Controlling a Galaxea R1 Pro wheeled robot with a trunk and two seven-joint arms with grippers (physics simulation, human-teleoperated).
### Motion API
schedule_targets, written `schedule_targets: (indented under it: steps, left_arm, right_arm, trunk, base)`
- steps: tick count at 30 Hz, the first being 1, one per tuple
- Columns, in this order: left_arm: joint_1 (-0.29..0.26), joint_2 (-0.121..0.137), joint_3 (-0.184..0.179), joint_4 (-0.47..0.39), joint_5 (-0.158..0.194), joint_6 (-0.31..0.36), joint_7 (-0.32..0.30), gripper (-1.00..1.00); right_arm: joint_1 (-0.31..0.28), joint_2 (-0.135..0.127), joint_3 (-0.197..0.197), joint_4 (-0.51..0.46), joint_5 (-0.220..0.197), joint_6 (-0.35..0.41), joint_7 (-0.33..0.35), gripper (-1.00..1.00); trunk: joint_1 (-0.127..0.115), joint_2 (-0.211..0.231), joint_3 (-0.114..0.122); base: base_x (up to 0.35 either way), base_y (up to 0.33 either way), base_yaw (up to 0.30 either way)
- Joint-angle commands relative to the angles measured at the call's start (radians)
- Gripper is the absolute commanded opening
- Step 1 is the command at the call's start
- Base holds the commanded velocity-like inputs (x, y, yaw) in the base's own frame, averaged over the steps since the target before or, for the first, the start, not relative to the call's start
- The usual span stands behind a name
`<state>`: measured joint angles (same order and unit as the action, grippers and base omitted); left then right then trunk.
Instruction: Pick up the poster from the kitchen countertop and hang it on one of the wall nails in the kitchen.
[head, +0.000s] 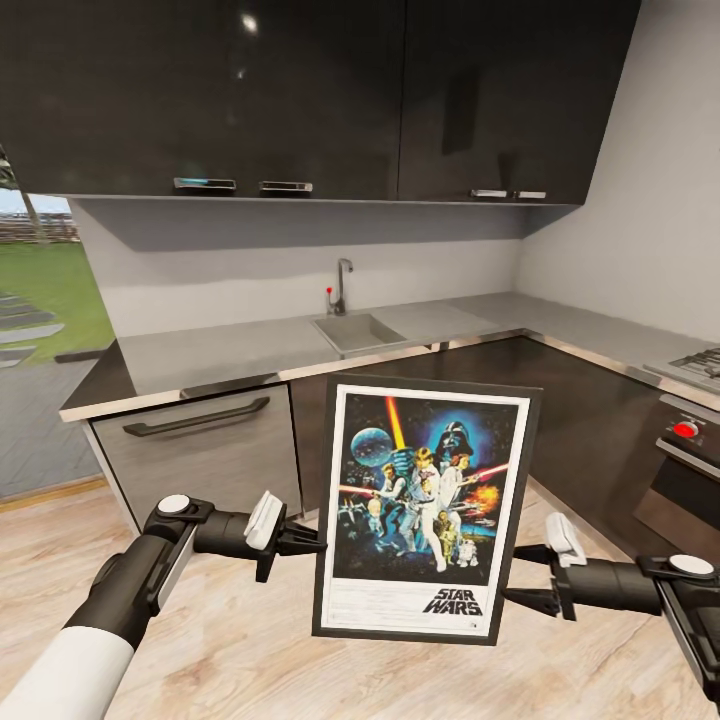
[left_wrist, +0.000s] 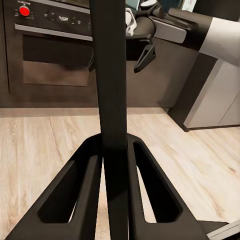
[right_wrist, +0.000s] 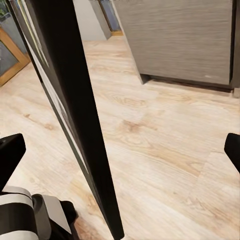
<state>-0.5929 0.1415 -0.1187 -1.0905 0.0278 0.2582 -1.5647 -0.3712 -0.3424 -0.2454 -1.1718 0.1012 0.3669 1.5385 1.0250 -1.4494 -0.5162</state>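
1. Held up in the air in front of the robot is the poster (head: 425, 508). It stands tall, its long side going up and down, and it tips a little. Its picture side faces the robot's head, with the black "STAR WARS" words at the bottom.
2. On the poster's left edge sits the left gripper (head: 312, 543). In the left wrist view its two black fingers (left_wrist: 75, 192) squeeze the poster's thin edge (left_wrist: 112, 100) from both sides, so it has a tight hold on the poster.
3. By the poster's right edge is the right gripper (head: 520, 575). In the right wrist view its finger tips (right_wrist: 10, 155) are spread wide, well away from the poster's edge (right_wrist: 75, 100). It is let go, not holding.
4. Both arms reach in low toward the poster, from either side.
5. Behind the poster is the kitchen countertop (head: 230, 350), with a sink (head: 358, 331) and tap (head: 342, 285).
6. Below the poster is a wooden floor (head: 250, 650).
7. Right of the poster is an oven (head: 685, 470).
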Motion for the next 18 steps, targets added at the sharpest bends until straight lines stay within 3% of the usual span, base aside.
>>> schedule_targets:
  steps: [1, 18]
  left_arm:
    - [-0.001, 0.001, -0.002, 0.000, 0.003, 0.007, 0.000, -1.00]
    - [-0.001, 0.001, -0.002, 0.000, 0.003, 0.007, 0.000, -1.00]
  right_arm:
    - [-0.001, 0.001, -0.002, -0.001, 0.006, 0.011, 0.006, 1.00]
    - [-0.001, 0.005, 0.009, -0.003, 0.004, 0.009, 0.008, 1.00]
  trunk:
    - [0.000, -0.001, -0.001]
    - [0.000, -0.001, -0.001]
  base:
    - [0.000, 0.000, 0.000]
    - [0.000, 0.000, 0.000]
